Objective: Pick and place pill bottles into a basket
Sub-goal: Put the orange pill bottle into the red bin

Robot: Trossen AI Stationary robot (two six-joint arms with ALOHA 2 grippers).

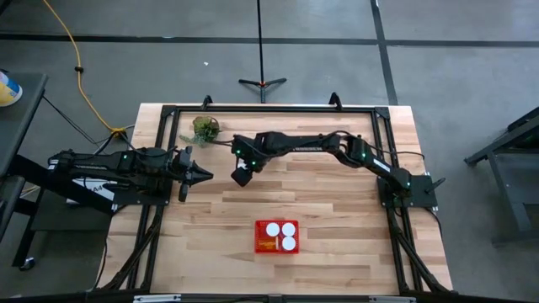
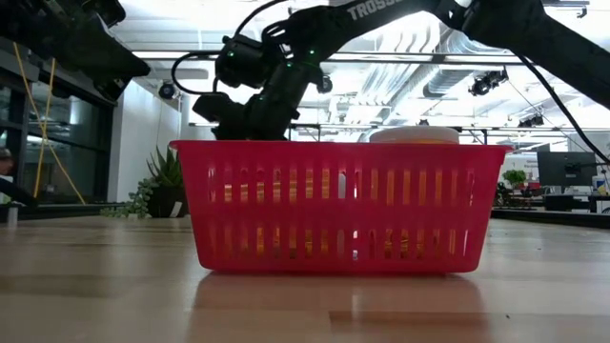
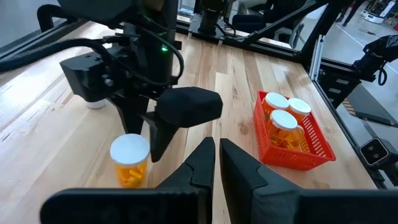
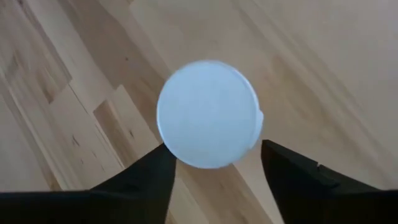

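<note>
- The left gripper waits over the left side of the table, fingers pressed together and holding nothing, pointing toward the middle.
- Just behind it, near the table's far edge, stands a small green plant, which is no part of the job.
- The right gripper reaches across from the right side to left of centre and hangs over an orange pill bottle standing upright on the bare wood. Its fingers are spread either side of the white cap; one seems to touch the cap edge, the other stands clear, so no firm pinch is shown.
- Toward the near edge, right of that bottle and well apart from it, sits the red basket with three white-capped bottles upright and one lying on its side inside.
- Judged from this, more than half the work is done: four bottles are in, one is being grasped, and another is still on the table.
</note>
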